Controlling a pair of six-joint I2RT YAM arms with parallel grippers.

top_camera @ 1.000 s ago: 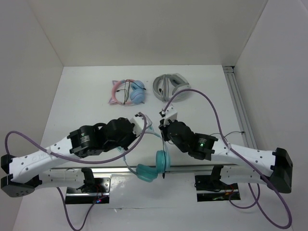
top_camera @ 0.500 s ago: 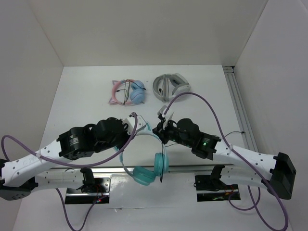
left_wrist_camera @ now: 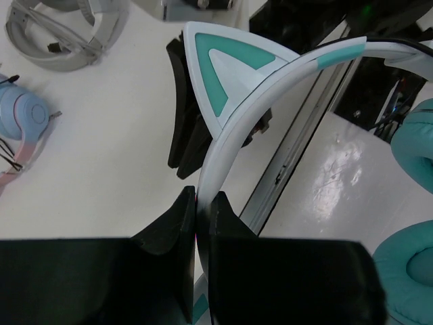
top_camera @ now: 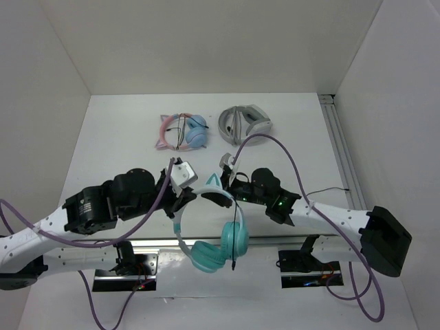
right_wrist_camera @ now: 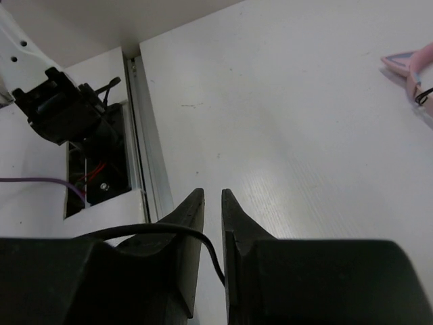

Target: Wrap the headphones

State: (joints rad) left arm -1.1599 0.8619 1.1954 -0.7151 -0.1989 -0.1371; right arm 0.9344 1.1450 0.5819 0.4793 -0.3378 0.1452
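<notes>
While the teal cat-ear headphones [top_camera: 210,251] hang in the air over the table's near edge, my left gripper [left_wrist_camera: 201,196] is clamped tight on their thin, springy headband just below one ear, and the light cups dangle beneath. My right gripper [right_wrist_camera: 212,196] stands narrowly parted, with nothing between its tips and the limp, slippery black cable [right_wrist_camera: 169,230] draped across its base; I judge that cable the place to pinch. The pink-and-blue headphones [top_camera: 182,130] and grey-and-white headphones [top_camera: 244,124] lie well apart, obstructing nothing.
</notes>
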